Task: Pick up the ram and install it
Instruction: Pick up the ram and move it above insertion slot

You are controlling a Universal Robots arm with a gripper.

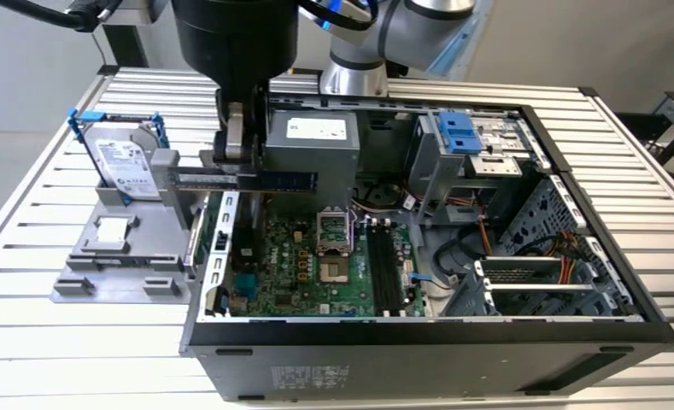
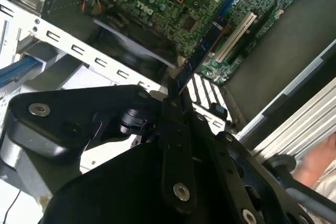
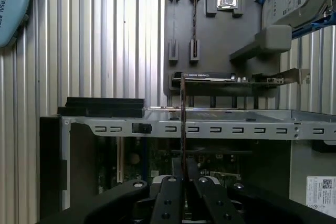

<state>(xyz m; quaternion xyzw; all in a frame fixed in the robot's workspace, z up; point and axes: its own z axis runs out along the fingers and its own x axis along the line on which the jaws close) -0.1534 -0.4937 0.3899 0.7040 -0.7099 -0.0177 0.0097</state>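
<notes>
- Ram (image 1: 285,181) hangs in your gripper (image 1: 237,162), up and left of centre in the exterior view. It lies level, standing on its long edge.
- Your gripper is clamped on the ram near the middle of the stick, with the black arm coming down from the top of the frame.
- In the first wrist view you see the ram (image 3: 182,124) edge-on as a thin dark line. It juts straight out from between the two black fingers (image 3: 169,198), which press on its flat faces.
- In the second wrist view the ram (image 2: 197,59) runs out from the gripper (image 2: 170,103) over the green motherboard (image 2: 173,9).
- In the exterior view, one end of the stick reaches toward the grey parts holder (image 1: 108,256) at the exterior view's left. The other end sits in front of the grey power supply (image 1: 313,141).
- You cannot tell whether that end touches the holder's upright.
- The stick crosses above the slotted rear wall (image 3: 210,128) of the open computer case (image 1: 428,329).
- The black memory slots (image 1: 384,269) lie lower and to the right of the ram in the exterior view, apart from it, and the stick is not seated in them.
- A hard drive (image 1: 126,166) in a blue bracket stands on the holder at the upper left of the exterior view.
- Case and holder both rest on the slatted metal table (image 1: 29,222).
</notes>
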